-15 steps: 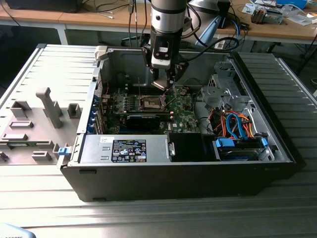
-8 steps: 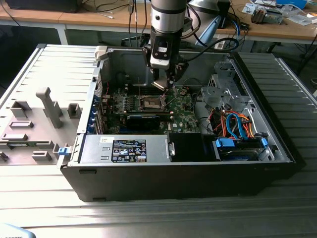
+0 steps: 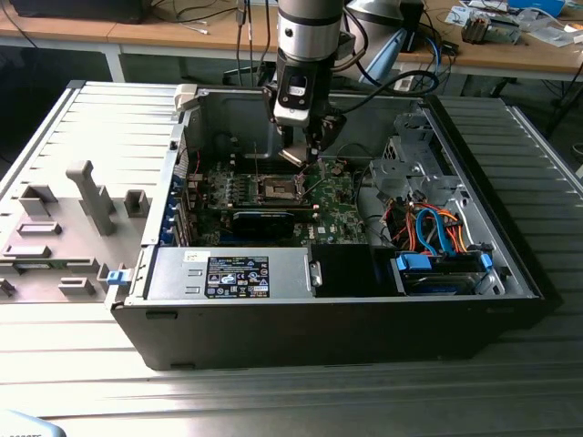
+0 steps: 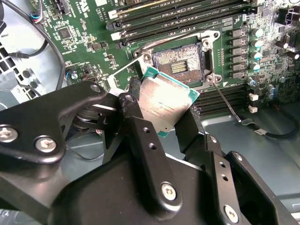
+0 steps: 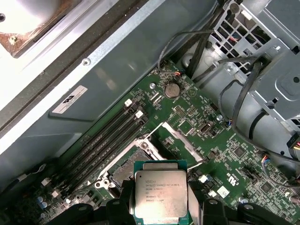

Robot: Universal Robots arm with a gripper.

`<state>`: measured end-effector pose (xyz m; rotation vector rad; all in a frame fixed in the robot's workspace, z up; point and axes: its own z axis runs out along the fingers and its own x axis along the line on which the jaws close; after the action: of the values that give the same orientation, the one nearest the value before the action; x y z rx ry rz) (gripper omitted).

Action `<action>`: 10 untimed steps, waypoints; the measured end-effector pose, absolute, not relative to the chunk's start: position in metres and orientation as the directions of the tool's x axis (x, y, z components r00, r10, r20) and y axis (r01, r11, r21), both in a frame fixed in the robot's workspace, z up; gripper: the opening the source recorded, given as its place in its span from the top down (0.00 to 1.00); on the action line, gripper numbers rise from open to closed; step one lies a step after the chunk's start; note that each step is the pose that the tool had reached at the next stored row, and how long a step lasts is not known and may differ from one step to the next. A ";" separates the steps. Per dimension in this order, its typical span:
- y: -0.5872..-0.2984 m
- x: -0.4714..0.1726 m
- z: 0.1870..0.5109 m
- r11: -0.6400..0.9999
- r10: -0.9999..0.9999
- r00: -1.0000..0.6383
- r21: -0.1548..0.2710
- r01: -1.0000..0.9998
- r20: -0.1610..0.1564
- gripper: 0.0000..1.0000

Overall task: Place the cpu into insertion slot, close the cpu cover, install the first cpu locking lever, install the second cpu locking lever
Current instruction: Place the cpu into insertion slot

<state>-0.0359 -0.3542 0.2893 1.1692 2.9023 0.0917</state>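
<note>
A ribbed metal worktop (image 3: pixel 273 401) carries an open computer case (image 3: pixel 319 328). A grey tray (image 3: pixel 64 228) of blocks lies just beside the case on the exterior view's left, and wooden desks (image 3: pixel 182 41) strewn with cables stand behind. The arm (image 3: pixel 310 36) comes down from above into the case, with its tool (image 3: pixel 305 155) low over the green board (image 3: pixel 337 214). In both wrist views the tool (image 4: pixel 161 112) (image 5: pixel 161 206) is closed on the chip (image 4: pixel 164 103) (image 5: pixel 161 194), its black fingers (image 4: pixel 140 126) pressing on opposite edges and the pale metal face showing. The chip hangs slightly tilted above the board, apart from the socket (image 4: pixel 180 63) (image 5: pixel 126 171) and near one of its corners. The cover (image 5: pixel 185 143) stands swung up beside the open socket.
</note>
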 end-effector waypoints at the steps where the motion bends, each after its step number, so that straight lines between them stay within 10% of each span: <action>1: -0.354 -0.036 0.289 0.717 0.696 -0.718 0.058 0.695 0.011 0.46; 10: -0.354 -0.036 0.289 0.695 0.718 -0.696 0.050 0.717 0.003 0.46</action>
<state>-0.0359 -0.3542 0.2892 1.2172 2.8770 0.0741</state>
